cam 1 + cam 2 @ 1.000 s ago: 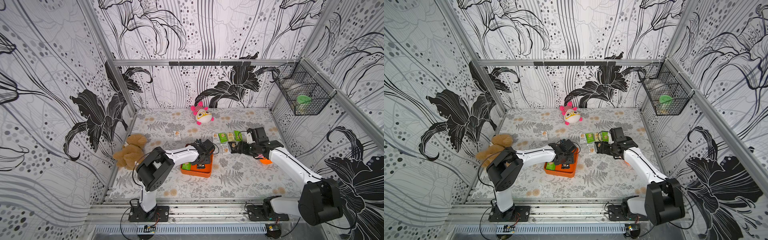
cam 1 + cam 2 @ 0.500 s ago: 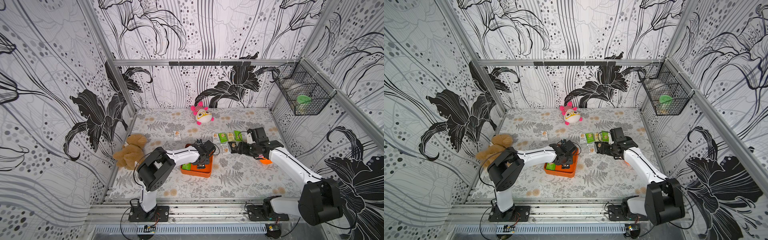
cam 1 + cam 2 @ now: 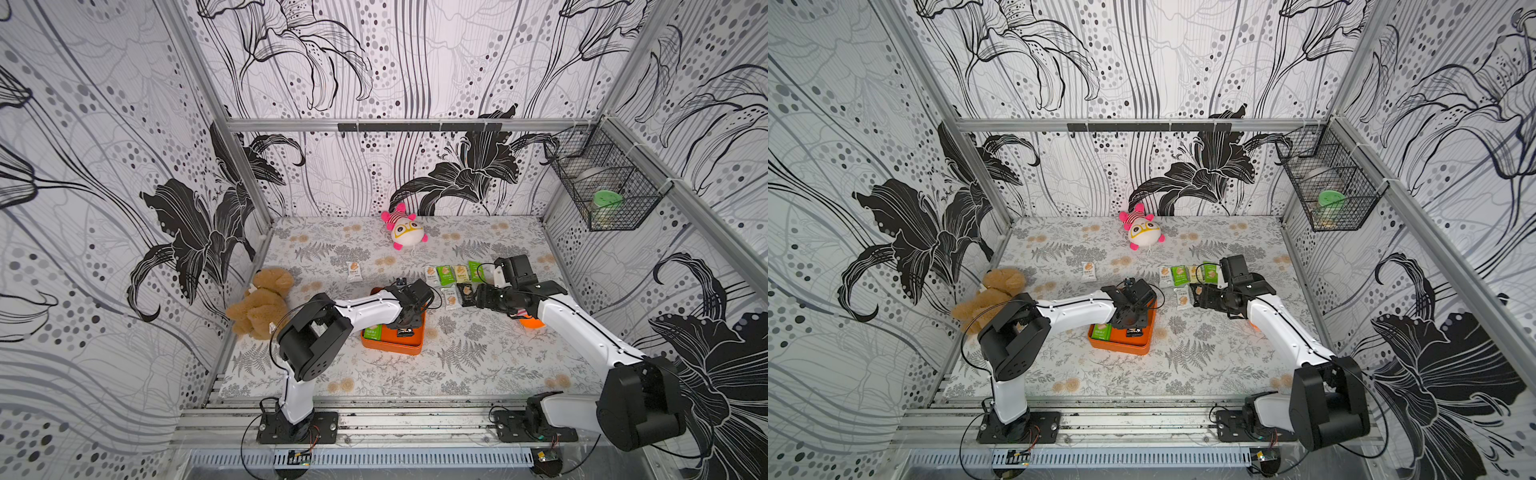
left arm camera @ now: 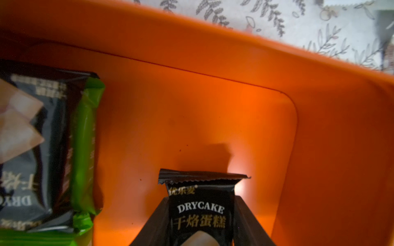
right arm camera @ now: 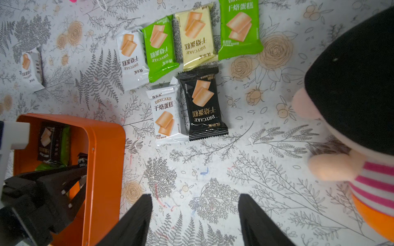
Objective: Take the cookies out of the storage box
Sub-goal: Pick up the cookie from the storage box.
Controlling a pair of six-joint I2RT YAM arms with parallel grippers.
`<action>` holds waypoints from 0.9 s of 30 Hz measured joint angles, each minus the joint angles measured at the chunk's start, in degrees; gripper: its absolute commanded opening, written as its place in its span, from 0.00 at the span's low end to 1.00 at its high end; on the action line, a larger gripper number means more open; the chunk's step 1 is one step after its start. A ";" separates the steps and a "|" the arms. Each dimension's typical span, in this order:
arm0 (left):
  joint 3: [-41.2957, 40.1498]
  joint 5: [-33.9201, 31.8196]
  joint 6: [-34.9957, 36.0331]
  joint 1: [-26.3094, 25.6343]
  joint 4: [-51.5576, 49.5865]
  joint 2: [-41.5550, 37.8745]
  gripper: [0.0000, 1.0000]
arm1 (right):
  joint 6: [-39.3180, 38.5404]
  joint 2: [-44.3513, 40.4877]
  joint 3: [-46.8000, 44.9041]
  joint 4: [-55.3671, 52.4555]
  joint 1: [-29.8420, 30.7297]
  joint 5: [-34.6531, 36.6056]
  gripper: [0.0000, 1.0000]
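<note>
Sitting central on the surface (image 3: 478,365), the storage box (image 3: 392,348) is partly masked by the left arm (image 3: 365,309) in both top views. The left wrist view shows the left hand (image 4: 200,204) clenched on a black cookie packet (image 4: 202,185). The right hand (image 5: 195,202) gapes empty near the laid-out cookies (image 5: 168,110).

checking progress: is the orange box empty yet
No, the left gripper pinches a black packet inside the storage box, with other packets nearby.
</note>
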 measured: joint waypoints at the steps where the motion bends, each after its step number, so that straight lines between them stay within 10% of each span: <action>1: 0.50 -0.02 0.07 0.00 -0.26 0.00 0.45 | 0.00 0.00 0.00 0.00 0.00 0.00 0.70; 17: 5.95 -3.19 4.26 1.44 -6.54 -4.90 0.47 | 0.46 2.12 1.84 0.57 0.00 -0.17 0.70; 27: 6.58 -3.87 11.80 14.56 -9.05 -6.32 0.47 | 2.91 7.63 6.43 4.07 0.00 -0.76 0.70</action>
